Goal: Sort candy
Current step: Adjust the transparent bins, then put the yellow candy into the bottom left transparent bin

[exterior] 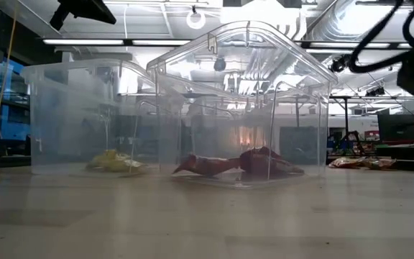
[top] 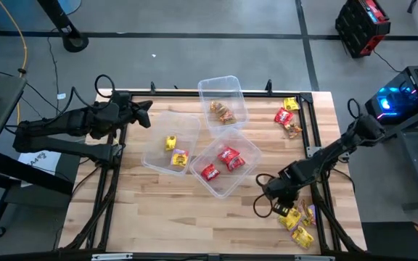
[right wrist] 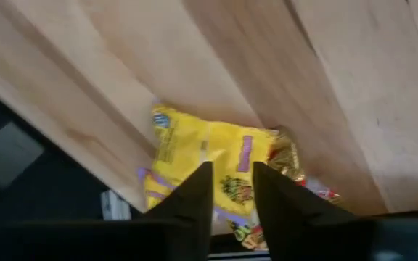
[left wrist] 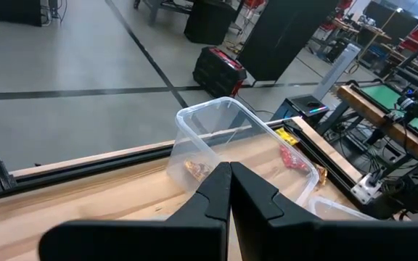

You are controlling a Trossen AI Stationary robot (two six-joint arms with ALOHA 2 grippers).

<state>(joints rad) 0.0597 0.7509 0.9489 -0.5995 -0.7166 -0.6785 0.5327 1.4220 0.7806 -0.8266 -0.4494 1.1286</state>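
1. My right gripper (right wrist: 231,190) hangs over the yellow candy (right wrist: 202,163) at the table's (top: 151,217) near right corner, fingers narrowly parted, holding nothing.
2. The packet lies straight ahead of my fingertips, its long axis across the gap.
3. My left gripper (left wrist: 230,190), fingers together, waits well off by the table's far left edge.

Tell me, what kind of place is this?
Probably a robotics lab or workshop: two robot arms at a wooden table, exposed ceiling ducts, equipment cases on a bare concrete floor.
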